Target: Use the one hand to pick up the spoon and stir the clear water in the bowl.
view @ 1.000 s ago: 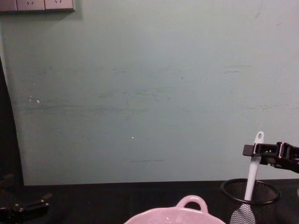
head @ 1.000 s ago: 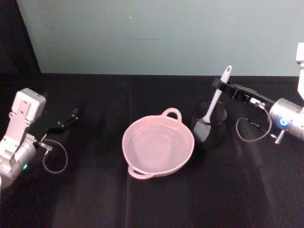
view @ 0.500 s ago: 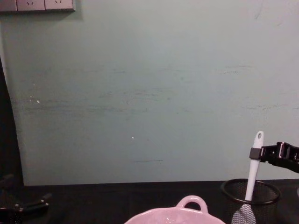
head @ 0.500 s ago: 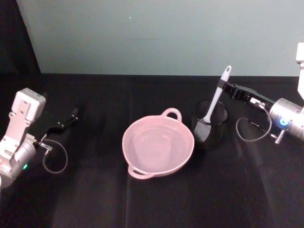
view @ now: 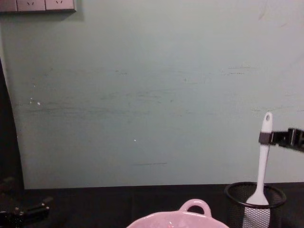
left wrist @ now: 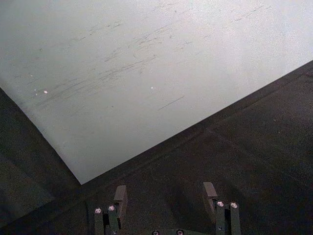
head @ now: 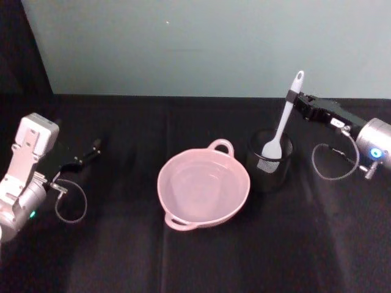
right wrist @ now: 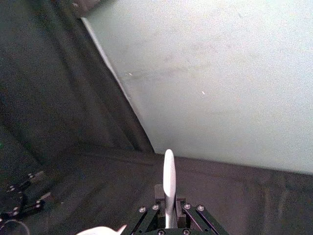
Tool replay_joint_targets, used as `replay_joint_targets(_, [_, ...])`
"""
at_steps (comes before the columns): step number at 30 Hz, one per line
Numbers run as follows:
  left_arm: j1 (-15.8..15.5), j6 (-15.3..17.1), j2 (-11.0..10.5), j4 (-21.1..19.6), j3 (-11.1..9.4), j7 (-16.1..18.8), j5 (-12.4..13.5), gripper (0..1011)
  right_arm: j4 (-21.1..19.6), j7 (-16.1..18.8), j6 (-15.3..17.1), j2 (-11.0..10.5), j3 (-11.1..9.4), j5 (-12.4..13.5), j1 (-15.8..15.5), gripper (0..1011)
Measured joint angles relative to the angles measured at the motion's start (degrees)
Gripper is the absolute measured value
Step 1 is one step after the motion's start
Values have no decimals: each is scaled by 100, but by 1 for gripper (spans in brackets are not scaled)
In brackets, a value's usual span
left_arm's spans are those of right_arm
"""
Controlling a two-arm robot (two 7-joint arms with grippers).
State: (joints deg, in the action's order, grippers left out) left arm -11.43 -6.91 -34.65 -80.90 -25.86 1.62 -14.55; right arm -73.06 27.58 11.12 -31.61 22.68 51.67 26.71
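The white spoon (head: 283, 121) stands nearly upright, its scoop still inside the black wire-mesh cup (head: 270, 160). My right gripper (head: 292, 97) is shut on the upper handle of the spoon (view: 262, 161), just below the tip; in the right wrist view the handle (right wrist: 169, 188) rises between the fingers. The pale pink bowl (head: 183, 207) holding clear water sits left of the cup, its loop handle (view: 194, 205) showing in the chest view. My left gripper (head: 85, 154) rests open at the far left of the table, away from the bowl; its fingers (left wrist: 120, 195) hold nothing.
A pale green wall (head: 201, 43) stands close behind the black table (head: 201, 262). A cable loop (head: 333, 162) hangs under the right wrist. White wall sockets (view: 38, 4) sit at the wall's upper left.
The right gripper has closed on the spoon handle and lifted it, so the spoon stands more upright and higher in the mesh cup. The left arm has not moved.
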Motion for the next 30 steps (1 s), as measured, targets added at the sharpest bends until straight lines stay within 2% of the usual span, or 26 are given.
replay_joint_targets(6, [0,0,0,0,0,0,0,1011,-596,-5,-137,-246,-61,-152,-122,119])
replay_joint_targets(10, [0,0,0,0,0,0,0,1011,-1005,-52,-336,-419,-90,-413,-149,118])
replay_joint_targets(11, [0,0,0,0,0,0,0,1011,-1217,-97,-450,-505,-116,-614,-139,119])
replay_joint_targets(16, [0,0,0,0,0,0,0,1011,-1503,-143,-545,-588,-192,-870,-76,118])
replay_joint_targets(25, [0,0,0,0,0,0,0,1011,-1897,-80,-642,-496,-285,-1043,33,119])
replay_joint_targets(30, [0,0,0,0,0,0,0,1011,-1965,219,-683,-304,-69,-1042,45,119])
